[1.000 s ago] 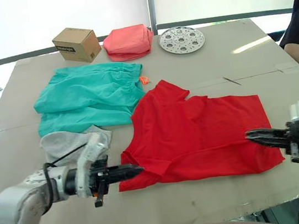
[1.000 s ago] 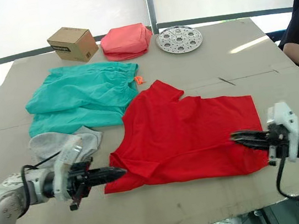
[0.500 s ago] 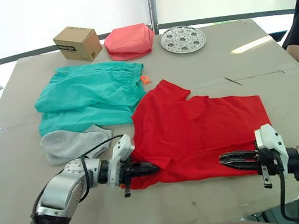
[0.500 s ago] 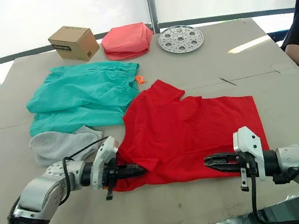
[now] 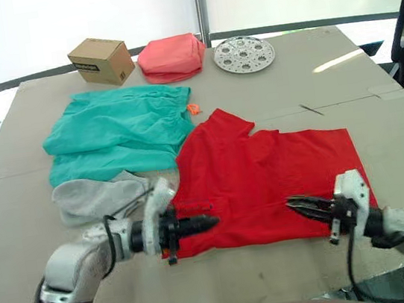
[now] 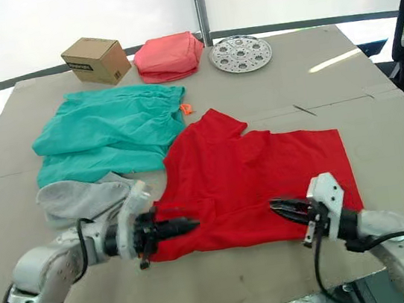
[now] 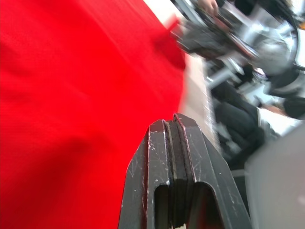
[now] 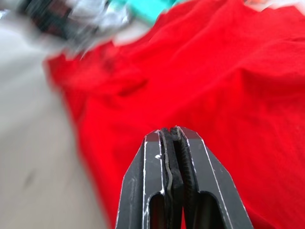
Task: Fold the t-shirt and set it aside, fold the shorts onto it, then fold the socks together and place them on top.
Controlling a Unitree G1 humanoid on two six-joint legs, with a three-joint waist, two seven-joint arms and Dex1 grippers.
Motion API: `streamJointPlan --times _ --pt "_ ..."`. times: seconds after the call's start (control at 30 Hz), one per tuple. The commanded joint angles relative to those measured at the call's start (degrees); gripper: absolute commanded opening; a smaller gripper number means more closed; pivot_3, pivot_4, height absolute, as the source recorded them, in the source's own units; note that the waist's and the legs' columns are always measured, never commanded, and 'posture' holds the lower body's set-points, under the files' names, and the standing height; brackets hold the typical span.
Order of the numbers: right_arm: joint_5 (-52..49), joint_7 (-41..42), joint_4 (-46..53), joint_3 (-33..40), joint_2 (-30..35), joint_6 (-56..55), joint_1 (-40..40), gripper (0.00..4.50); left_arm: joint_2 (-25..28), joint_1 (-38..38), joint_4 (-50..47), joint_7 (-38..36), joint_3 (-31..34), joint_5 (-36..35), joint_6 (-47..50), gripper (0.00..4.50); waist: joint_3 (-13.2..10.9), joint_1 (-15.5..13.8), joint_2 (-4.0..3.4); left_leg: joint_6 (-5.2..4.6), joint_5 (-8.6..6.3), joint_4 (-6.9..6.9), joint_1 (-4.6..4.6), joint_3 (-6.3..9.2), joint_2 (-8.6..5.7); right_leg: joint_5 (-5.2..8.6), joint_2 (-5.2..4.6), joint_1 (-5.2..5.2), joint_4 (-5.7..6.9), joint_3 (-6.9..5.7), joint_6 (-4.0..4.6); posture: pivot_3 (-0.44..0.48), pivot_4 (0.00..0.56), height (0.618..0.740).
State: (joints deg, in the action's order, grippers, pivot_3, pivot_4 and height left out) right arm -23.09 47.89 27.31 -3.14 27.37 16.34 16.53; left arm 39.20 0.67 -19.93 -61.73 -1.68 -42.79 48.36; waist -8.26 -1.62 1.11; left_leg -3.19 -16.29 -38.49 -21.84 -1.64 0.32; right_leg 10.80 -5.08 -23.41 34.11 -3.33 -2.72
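Hovering over one t-shirt [image 5: 266, 176], left tool [image 5: 213, 221] closed, right tool [image 5: 290, 203] closed, one shorts [image 5: 112, 130]

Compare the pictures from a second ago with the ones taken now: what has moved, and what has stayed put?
Both grippers moved inward over the t-shirt: the left gripper from off its left corner, the right gripper from over its right part. Both are shut with nothing visibly held. The t-shirt, shorts and socks lie as before.
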Motion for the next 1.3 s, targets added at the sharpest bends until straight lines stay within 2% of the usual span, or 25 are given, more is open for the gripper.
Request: streamJointPlan --times 0.03,0.13,0.23,0.37,0.43,0.53,0.73,0.83,0.93,0.97,1.3 --pt "4.06 -4.94 -3.89 -1.44 -4.09 -6.06 2.54 0.03 -3.35 2.31 0.93 5.14 -1.38 4.93 -5.83 0.00 0.06 -0.16 0.02 0.00 0.00 0.00 0.01 0.00 0.00 0.00 0.00 0.00 0.00 0.01 0.00 0.000 0.150 0.740" --pt "2.02 -11.39 -6.70 5.18 -9.41 -8.35 6.12 0.03 -5.04 5.18 3.87 7.53 0.43 6.93 -8.77 0.00 0.17 -0.10 0.00 0.01 0.00 0.01 -0.01 0.01 0.02 0.00 -0.07 -0.06 0.04 0.15 0.01 0.000 0.150 0.740" --pt "0.15 -15.06 -7.76 9.92 -12.32 -9.58 8.34 0.03 -5.26 6.77 5.68 8.22 2.05 6.83 -9.89 0.00 0.45 -0.02 -0.36 0.02 -0.01 0.03 0.01 0.01 0.03 0.00 -0.27 -0.06 0.04 0.23 0.01 0.000 0.150 0.740" --pt "-7.62 -22.40 -11.43 21.62 -16.54 -8.08 8.35 0.03 -5.48 8.80 8.63 9.55 6.17 4.96 -9.45 0.00 0.81 0.51 -0.64 0.02 -0.02 0.13 0.07 0.01 0.07 0.02 -0.26 -0.06 0.04 0.21 -0.01 0.000 0.150 0.740" --pt "-7.52 -25.45 -15.32 25.71 -16.50 -8.10 7.18 0.03 -5.62 9.40 8.84 9.88 7.37 4.19 -9.19 0.00 0.88 0.87 -0.73 0.07 -0.05 0.14 0.08 0.02 0.07 0.02 -0.26 -0.06 0.04 0.22 -0.01 0.000 0.150 0.740" --pt "-5.97 -25.98 -17.90 27.29 -15.12 -8.48 6.56 0.03 -6.10 9.51 8.84 10.28 8.03 3.76 -9.68 0.00 0.94 0.99 -0.69 0.24 -0.15 0.14 0.12 0.01 0.07 0.02 -0.23 -0.06 0.04 0.21 -0.01 0.000 0.150 0.740" --pt "-6.34 -18.01 -10.35 25.94 -8.38 -8.28 9.44 0.03 -7.52 8.32 5.41 10.48 9.76 -0.28 -8.89 0.00 0.99 0.91 -0.77 0.00 -0.02 0.15 0.09 0.00 0.07 0.03 -0.17 -0.06 0.02 0.22 -0.01 0.000 0.150 0.740" --pt "-6.50 -14.50 -6.76 25.58 -3.87 -7.12 10.15 0.87 -7.20 7.73 4.28 10.43 9.65 -0.98 -8.33 0.00 0.88 1.00 -0.94 -0.01 -0.02 0.15 0.07 -0.01 0.07 0.03 -0.17 -0.07 0.00 0.21 -0.01 0.000 0.150 0.740" --pt "-7.19 -10.57 -1.96 24.68 2.91 -1.94 11.75 2.34 -6.86 7.21 4.68 10.15 8.63 0.21 -9.01 0.00 0.88 0.86 -0.84 -0.01 -0.02 0.14 0.07 -0.06 0.06 0.03 0.01 -0.11 0.00 0.15 -0.02 0.000 0.150 0.740" --pt "-8.04 -9.32 -0.38 24.61 5.42 0.54 12.48 2.69 -6.74 7.08 4.85 10.05 8.31 0.68 -9.35 0.00 0.90 0.81 -0.76 -0.01 -0.02 0.14 0.07 -0.06 0.06 0.03 0.04 -0.11 -0.01 0.12 -0.02 0.000 0.150 0.740" --pt "-5.60 -5.93 0.54 23.04 16.54 11.21 11.39 2.69 -4.24 9.04 4.20 5.71 4.36 5.67 -14.36 0.00 0.84 0.66 -0.61 -0.02 -0.03 0.15 -0.03 -0.05 0.06 0.03 -0.10 -0.14 -0.14 0.07 -0.01 0.000 0.150 0.740"
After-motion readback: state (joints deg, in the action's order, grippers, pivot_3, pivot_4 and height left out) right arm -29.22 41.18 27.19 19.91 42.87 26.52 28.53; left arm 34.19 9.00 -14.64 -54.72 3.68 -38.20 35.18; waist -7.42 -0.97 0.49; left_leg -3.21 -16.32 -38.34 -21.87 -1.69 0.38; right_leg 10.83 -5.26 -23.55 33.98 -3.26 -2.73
